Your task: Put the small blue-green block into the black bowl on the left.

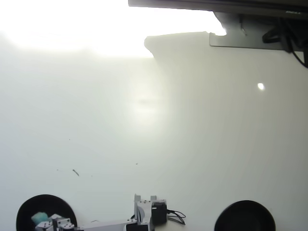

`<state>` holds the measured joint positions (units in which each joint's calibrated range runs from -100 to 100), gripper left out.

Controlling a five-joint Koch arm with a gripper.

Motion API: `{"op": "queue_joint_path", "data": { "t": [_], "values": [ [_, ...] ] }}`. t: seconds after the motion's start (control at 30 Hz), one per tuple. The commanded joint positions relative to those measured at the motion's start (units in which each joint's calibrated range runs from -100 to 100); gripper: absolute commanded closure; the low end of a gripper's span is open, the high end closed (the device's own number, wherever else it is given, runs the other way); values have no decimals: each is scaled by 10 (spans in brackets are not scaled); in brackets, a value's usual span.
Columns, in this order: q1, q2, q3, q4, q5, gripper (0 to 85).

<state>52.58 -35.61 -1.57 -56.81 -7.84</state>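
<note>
Blue-green block (39, 218), small, matte and teal, sits at the tip of the grey pincer (42, 220) in the overhead view, over the inside of the round matte-black bowl (29, 208) at about 7 o'clock in the picture. Only the block's top shows; whether it is touching the bowl's floor or held above it cannot be told. The pincer appears to hold the block, though its fingers are too small and blurred to say whether they are closed on it. The arm (108, 224), grey and white with black motor housings, lies along the bottom edge from about 6 o'clock toward the bowl, with thin black cables (175, 214) curling just beside its base. A second round black bowl (245, 216) of the same look stands at about 5 o'clock, well apart from the first. The glossy white desk (159, 134) carries both, with strong glare at 11 o'clock. A dark bar and grey bracket (240, 36) show at 1 o'clock.
</note>
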Motion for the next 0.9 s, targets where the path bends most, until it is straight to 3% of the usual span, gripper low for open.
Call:
{"op": "queue_joint_path", "data": {
  "t": [0.0,0.1,0.2,0.27,0.57,0.87],
  "values": [
    [4,-15,20,7,-6,725],
    [4,-18,22,-5,-10,557],
    [3,-35,22,-10,-9,544],
    [-1,-53,22,-16,-8,483],
    [-89,-150,12,-22,26,472],
    [-199,-303,-128,38,28,474]
  ]
}}
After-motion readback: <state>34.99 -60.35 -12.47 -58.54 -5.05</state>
